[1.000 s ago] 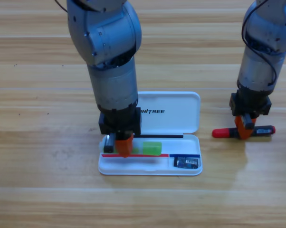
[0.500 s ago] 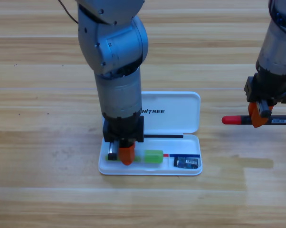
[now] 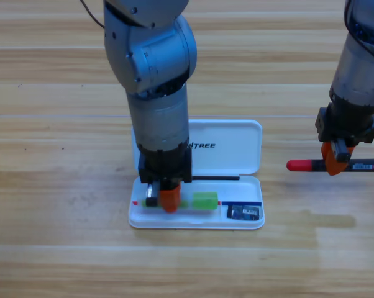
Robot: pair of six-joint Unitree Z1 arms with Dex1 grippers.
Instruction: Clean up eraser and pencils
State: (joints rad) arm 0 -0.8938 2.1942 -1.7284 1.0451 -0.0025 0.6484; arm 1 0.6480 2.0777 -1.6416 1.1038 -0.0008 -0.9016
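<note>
The eraser [image 3: 244,213] lies in the small right-hand compartment of the open white case [image 3: 237,223], near its front right corner. Just above the long compartment beside it is the green pencil [image 3: 205,199], its light green end showing to the right of the left gripper [image 3: 169,200], which points straight down into the case and holds the pencil. The case's lid [image 3: 230,146] lies flat behind the tray. Well to the right, the right gripper [image 3: 337,159] holds the red-and-black pencil [image 3: 333,165] level, clear above the desk [image 3: 63,186].
</note>
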